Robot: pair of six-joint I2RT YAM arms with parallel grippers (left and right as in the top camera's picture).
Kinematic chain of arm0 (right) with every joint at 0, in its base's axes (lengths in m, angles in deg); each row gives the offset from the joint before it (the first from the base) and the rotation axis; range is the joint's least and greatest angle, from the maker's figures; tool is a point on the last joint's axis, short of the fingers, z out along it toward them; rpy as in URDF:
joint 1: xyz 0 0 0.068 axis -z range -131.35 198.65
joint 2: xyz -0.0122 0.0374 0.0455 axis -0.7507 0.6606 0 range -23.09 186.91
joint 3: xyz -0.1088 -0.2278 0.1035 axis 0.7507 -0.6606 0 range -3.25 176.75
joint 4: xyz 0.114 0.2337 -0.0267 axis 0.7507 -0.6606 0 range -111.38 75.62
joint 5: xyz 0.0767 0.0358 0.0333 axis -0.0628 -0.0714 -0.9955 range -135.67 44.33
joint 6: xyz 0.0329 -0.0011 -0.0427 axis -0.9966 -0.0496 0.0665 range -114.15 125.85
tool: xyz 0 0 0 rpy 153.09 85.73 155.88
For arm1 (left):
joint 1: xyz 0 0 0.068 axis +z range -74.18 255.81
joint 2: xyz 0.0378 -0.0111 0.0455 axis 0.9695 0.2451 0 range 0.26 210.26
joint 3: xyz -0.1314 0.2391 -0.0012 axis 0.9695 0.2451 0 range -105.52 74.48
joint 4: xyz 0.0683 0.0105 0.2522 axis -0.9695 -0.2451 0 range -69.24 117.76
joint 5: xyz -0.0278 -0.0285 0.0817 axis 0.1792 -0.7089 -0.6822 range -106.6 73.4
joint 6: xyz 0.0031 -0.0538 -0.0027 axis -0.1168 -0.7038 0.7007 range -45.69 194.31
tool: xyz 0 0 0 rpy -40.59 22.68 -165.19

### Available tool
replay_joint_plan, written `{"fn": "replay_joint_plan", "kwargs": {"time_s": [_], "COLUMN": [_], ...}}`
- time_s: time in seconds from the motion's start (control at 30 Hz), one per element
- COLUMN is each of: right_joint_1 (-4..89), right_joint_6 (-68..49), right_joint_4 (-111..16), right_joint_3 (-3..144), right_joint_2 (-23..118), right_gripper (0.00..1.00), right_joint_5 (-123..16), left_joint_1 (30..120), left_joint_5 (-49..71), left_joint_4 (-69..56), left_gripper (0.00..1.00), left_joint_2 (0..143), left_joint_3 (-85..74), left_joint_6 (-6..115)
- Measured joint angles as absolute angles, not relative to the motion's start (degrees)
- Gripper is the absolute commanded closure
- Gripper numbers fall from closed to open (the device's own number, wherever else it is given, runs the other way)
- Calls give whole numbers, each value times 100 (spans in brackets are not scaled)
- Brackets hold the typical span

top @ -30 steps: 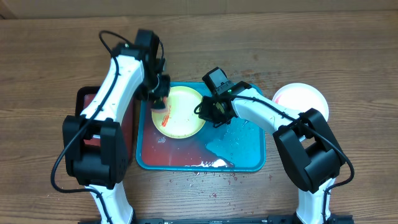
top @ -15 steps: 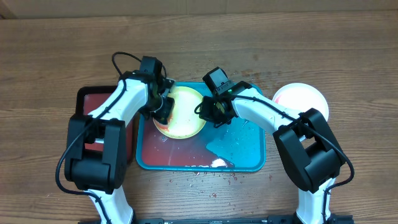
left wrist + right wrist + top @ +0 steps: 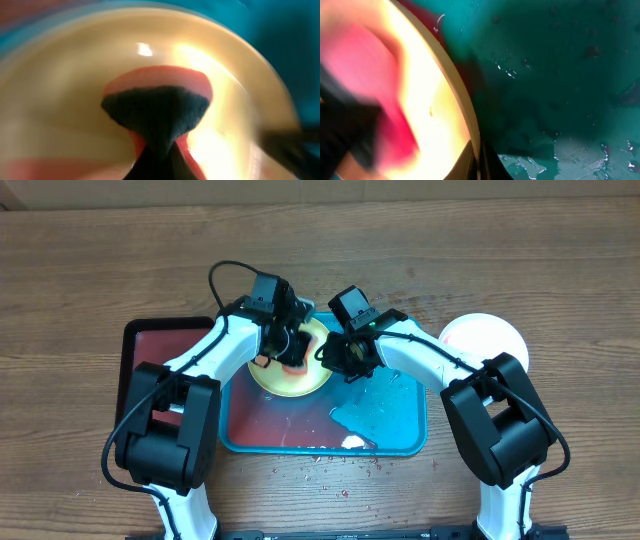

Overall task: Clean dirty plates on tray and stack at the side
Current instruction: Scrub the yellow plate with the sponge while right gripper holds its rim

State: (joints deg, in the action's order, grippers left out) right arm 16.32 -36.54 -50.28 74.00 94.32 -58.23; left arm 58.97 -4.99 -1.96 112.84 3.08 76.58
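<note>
The yellow-green plate lies on a turquoise tray tinted reddish at its left, and the whitish plate bears a pink smear. The sponge is red-orange with a near-black face; the smaller tray is dark red, black-rimmed.

Likely a robotics lab: a left arm and a right arm mounted at a plain wood-grain surface.

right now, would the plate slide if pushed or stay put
Likely slides: the plate sits in a wet tray. It looks like thin, light plastic, probably stiff. The right gripper has its jaws on the rim, probably steadying it.
</note>
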Motion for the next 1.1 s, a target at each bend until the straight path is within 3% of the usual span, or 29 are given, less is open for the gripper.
{"fn": "replay_joint_plan", "kwargs": {"time_s": [0.23,0.47,0.6,0.77,0.93,1.1], "right_joint_1": [1632,1608,1636,1787,1791,1809], "right_joint_6": [-3652,-3534,-3263,-2881,-2785,-2822], "right_joint_4": [-5013,-5159,-5581,-5837,-5793,-5730], "right_joint_3": [7400,7411,7411,7409,7400,7400], "right_joint_2": [9432,9451,9451,9460,9467,9473], "right_gripper": [96,96,96,96,96,96], "right_joint_5": [-5829,-6116,-6588,-6848,-6903,-6909], "left_joint_1": [5891,5891,5900,6033,6005,5989], "left_joint_5": [-2597,-3069,-2538,-864,428,741], "left_joint_4": [-189,-1582,-2384,-2797,-2360,-1621], "left_gripper": [96,96,96,96,96,96], "left_joint_2": [11284,11275,11242,11227,11273,11306], "left_joint_3": [286,144,120,140,269,290], "left_joint_6": [6309,6108,6591,7880,8379,8256]}}
